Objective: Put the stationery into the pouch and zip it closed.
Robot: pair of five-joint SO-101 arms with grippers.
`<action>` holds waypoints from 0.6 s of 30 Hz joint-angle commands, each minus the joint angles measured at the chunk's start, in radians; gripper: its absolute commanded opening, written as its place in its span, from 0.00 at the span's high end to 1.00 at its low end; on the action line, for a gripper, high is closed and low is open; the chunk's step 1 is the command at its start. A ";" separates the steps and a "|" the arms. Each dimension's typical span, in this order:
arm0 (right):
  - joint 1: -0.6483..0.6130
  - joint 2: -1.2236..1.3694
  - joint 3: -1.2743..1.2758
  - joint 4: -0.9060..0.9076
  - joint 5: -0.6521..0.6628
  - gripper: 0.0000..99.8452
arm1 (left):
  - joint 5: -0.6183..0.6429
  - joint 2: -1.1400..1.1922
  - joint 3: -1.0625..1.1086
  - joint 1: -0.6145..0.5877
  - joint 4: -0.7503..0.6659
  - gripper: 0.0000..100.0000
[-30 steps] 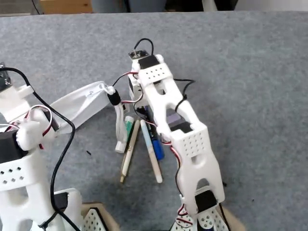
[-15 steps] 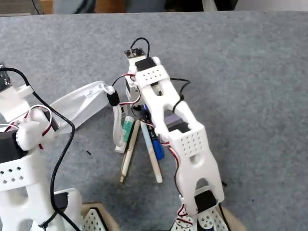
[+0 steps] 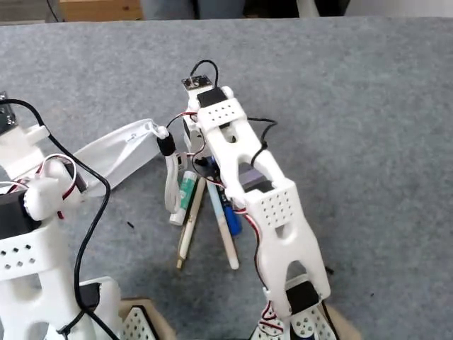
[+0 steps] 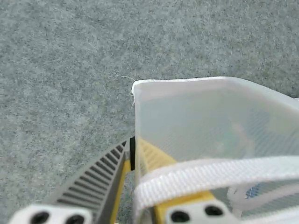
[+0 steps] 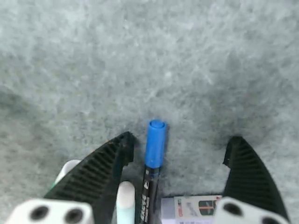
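- Left gripper clamped on one edge of the pouch, ribbed finger one side, yellow-backed finger the other
- Pouch is translucent white, stretching from the left arm toward table centre; its far end is just beside the stationery
- Surface: grey felt-like table cover across the whole high view; a wooden box sits at the far edge, left
- Stationery fanned at centre, outside the pouch: green-and-white tube, wooden pencil, white pen, blue marker
- Right arm lies over the fan, hiding its far ends
- Right gripper spread wide, low over the cover; blue marker just inside one finger, eraser near the wrist
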 commanded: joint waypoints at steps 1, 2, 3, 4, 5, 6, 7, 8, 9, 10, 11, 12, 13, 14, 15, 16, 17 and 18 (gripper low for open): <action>-0.009 0.047 -0.077 0.032 0.008 0.70 | -0.003 0.014 -0.005 -0.021 0.005 0.97; -0.009 0.056 -0.097 0.035 0.008 0.73 | -0.003 0.014 -0.005 -0.021 0.005 0.97; -0.008 0.064 -0.114 0.038 0.008 0.76 | -0.003 0.014 -0.005 -0.021 0.005 0.97; -0.008 0.073 -0.131 0.046 0.008 0.78 | -0.003 0.014 -0.005 -0.021 0.005 0.97; -0.008 0.081 -0.143 0.052 0.008 0.79 | -0.003 0.014 -0.005 -0.021 0.005 0.97; -0.008 0.090 -0.154 0.055 0.008 0.80 | -0.003 0.014 -0.005 -0.021 0.005 0.97; -0.008 0.099 -0.163 0.055 0.008 0.80 | -0.003 0.014 -0.005 -0.021 0.005 0.97; -0.008 0.105 -0.170 0.057 0.008 0.80 | -0.003 0.014 -0.005 -0.021 0.005 0.97; -0.008 0.108 -0.173 0.057 0.008 0.80 | -0.003 0.014 -0.005 -0.021 0.005 0.97; -0.008 0.110 -0.173 0.057 0.008 0.80 | -0.003 0.014 -0.005 -0.021 0.005 0.97; -0.008 0.110 -0.173 0.057 0.008 0.80 | -0.003 0.014 -0.004 -0.021 0.005 0.97; -0.008 0.110 -0.173 0.057 0.008 0.80 | -0.003 0.014 -0.004 -0.021 0.005 0.97; -0.008 0.110 -0.173 0.057 0.008 0.80 | -0.003 0.014 -0.004 -0.021 0.005 0.97; -0.008 0.110 -0.173 0.057 0.015 0.80 | -0.003 0.014 -0.004 -0.021 0.005 0.97; -0.008 0.111 -0.173 0.057 0.031 0.80 | -0.003 0.014 -0.004 -0.021 0.005 0.97; -0.008 0.111 -0.173 0.058 0.041 0.80 | -0.003 0.014 -0.004 -0.021 0.005 0.97; -0.008 0.111 -0.173 0.066 0.049 0.80 | -0.003 0.014 -0.004 -0.021 0.005 0.97; -0.008 0.111 -0.173 0.072 0.049 0.80 | -0.003 0.014 -0.004 -0.021 0.005 0.97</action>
